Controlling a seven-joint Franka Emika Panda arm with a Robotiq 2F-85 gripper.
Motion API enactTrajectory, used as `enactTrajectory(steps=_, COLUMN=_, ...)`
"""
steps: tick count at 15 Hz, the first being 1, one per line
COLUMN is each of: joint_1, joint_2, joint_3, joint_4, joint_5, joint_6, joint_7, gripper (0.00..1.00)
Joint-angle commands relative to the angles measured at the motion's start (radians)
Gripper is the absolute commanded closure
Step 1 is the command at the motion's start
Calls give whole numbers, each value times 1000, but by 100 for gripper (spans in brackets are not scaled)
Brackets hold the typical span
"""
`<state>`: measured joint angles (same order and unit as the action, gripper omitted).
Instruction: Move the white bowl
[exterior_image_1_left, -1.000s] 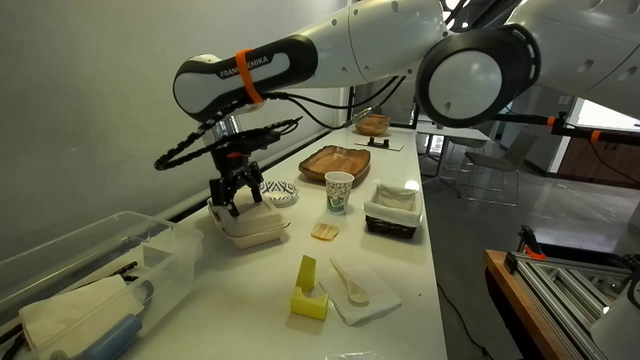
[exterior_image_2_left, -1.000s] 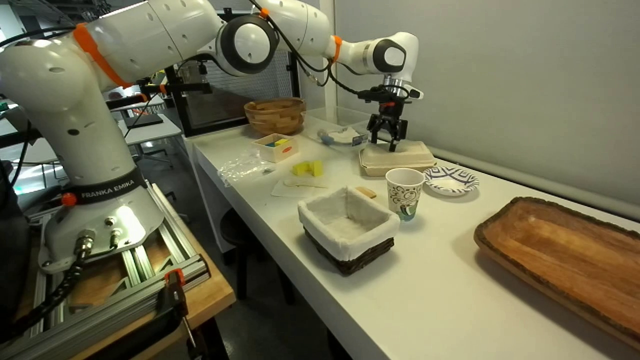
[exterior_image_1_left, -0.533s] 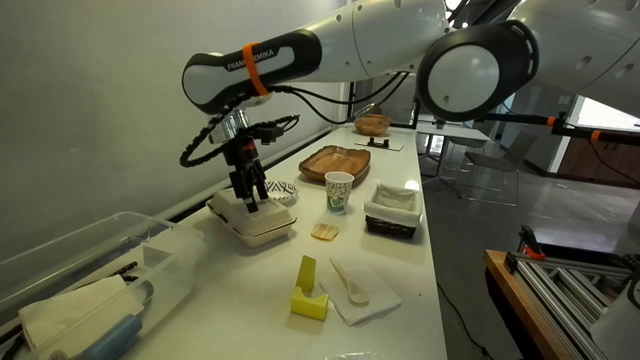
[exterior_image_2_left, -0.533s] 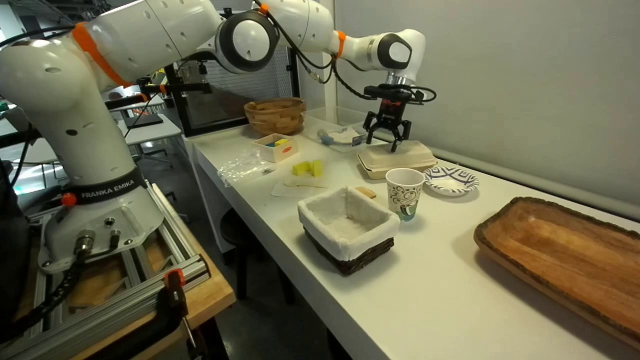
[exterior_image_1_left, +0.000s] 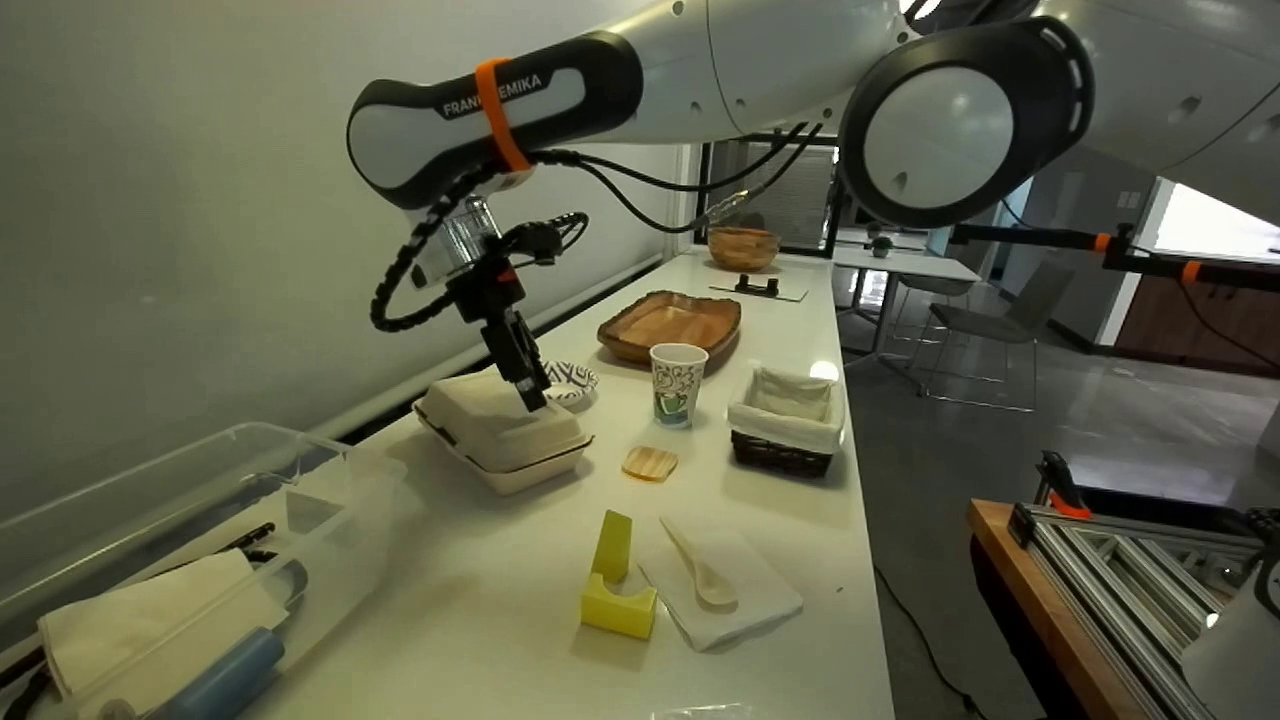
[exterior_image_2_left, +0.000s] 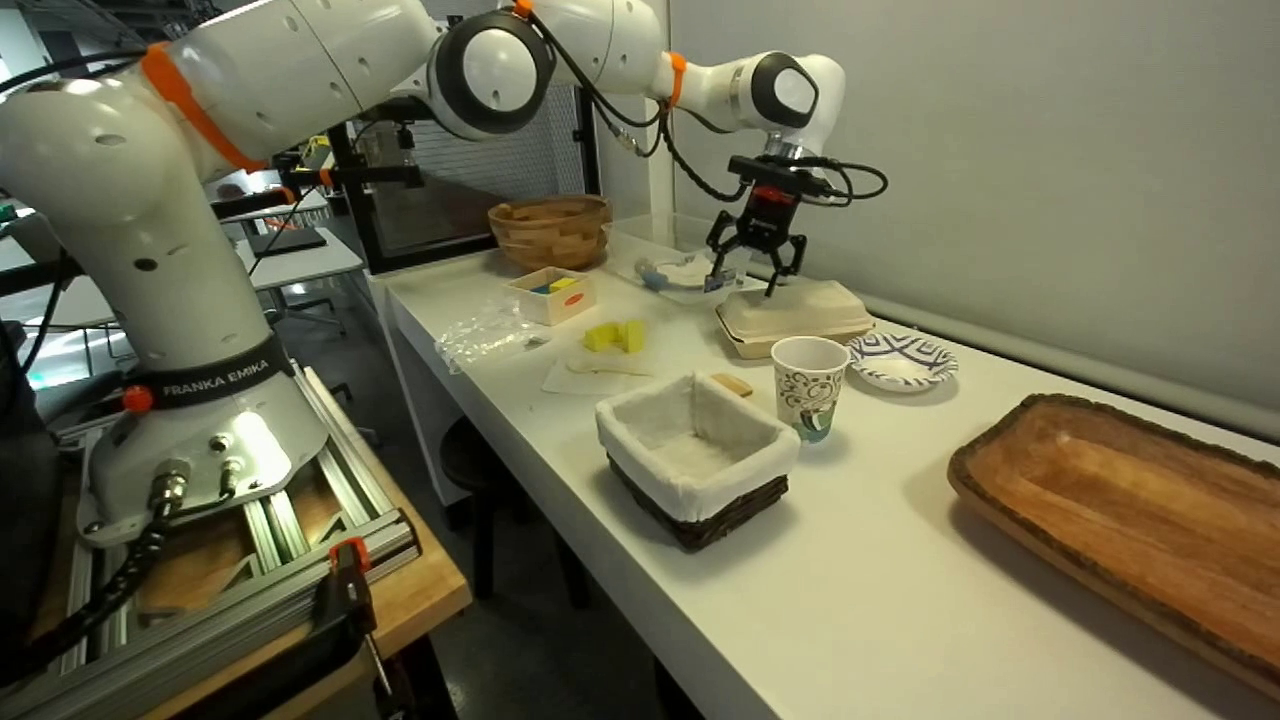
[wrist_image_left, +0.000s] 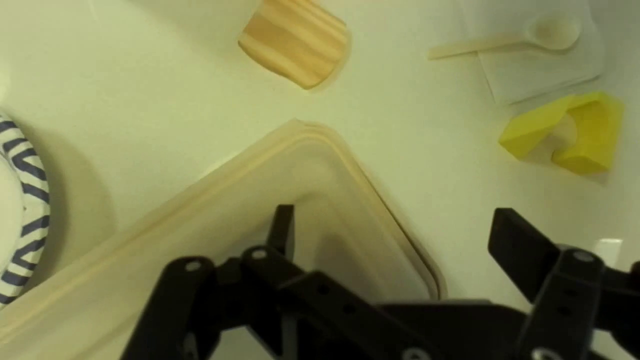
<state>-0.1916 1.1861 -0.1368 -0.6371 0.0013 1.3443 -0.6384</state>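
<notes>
The white bowl, a large off-white clamshell container (exterior_image_1_left: 490, 425), sits on the table by the wall with its lid down. It shows in both exterior views (exterior_image_2_left: 815, 312) and in the wrist view (wrist_image_left: 312, 170). My gripper (wrist_image_left: 392, 225) is open with nothing between its fingers. In the wrist view one finger is over the lid and the other is out past the container's edge, over bare table. In an exterior view the gripper (exterior_image_2_left: 743, 290) hangs just above the container's near end. I cannot tell whether a fingertip touches the lid.
A striped plate (exterior_image_2_left: 902, 362) and a paper cup (exterior_image_2_left: 808, 390) stand close beside the container. A lined basket (exterior_image_2_left: 695, 450), a wooden tray (exterior_image_2_left: 1130, 500), a yellow block (exterior_image_1_left: 620, 600), a spoon (exterior_image_1_left: 700, 570) and a clear plastic bin (exterior_image_1_left: 330, 520) are also on the table.
My gripper has turned about its axis, tilted, and shifted from over the lid's middle towards its near end. The container turned or slid slightly between the two earlier moments.
</notes>
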Motion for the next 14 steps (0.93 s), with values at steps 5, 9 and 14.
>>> enactTrajectory(steps=5, joint_1=-14, joint_2=-45, joint_3=3, joint_4=18, joint_5=106, joint_6=72, joint_7=380, gripper=0)
enactTrajectory(steps=9, joint_1=-25, joint_2=-50, joint_3=0, joint_4=17, joint_5=103, joint_6=81, joint_7=376, gripper=0)
enactTrajectory(steps=14, joint_1=-27, joint_2=-11, joint_3=-51, joint_4=36, joint_5=97, joint_6=258, joint_7=612, gripper=0)
